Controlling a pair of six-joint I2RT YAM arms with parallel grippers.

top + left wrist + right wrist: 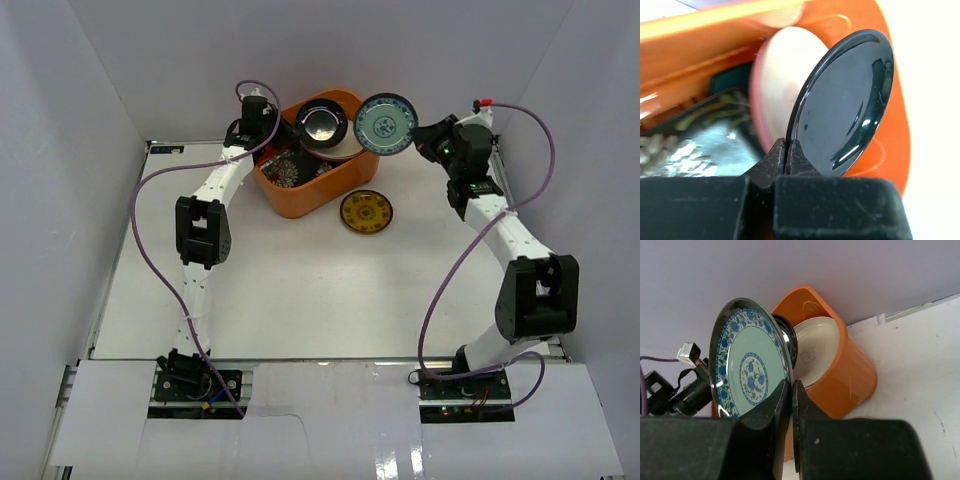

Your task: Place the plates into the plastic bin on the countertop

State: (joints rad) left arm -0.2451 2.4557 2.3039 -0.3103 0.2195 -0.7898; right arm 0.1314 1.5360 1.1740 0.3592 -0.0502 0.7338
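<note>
**Left pincer (293, 126) poised over orange bin (300, 203)**

Overhead: it clamps the black plate (322, 122) above the bin; right pincer (420, 137) clamps the teal-patterned plate (387, 124) just beside the rim. Left wrist: plate upright, likely ready for release. Right wrist: its plate must first clear the rim.

The orange bin (300, 200) stood far back on the white countertop (300, 300), a black flowered plate (288, 166) lying inside; the glossy black plate (321, 122) hung tilted over it; the teal-and-white plate (387, 124) was held on edge beside its right corner; the yellow-patterned plate (366, 212) lay flat nearby.
</note>
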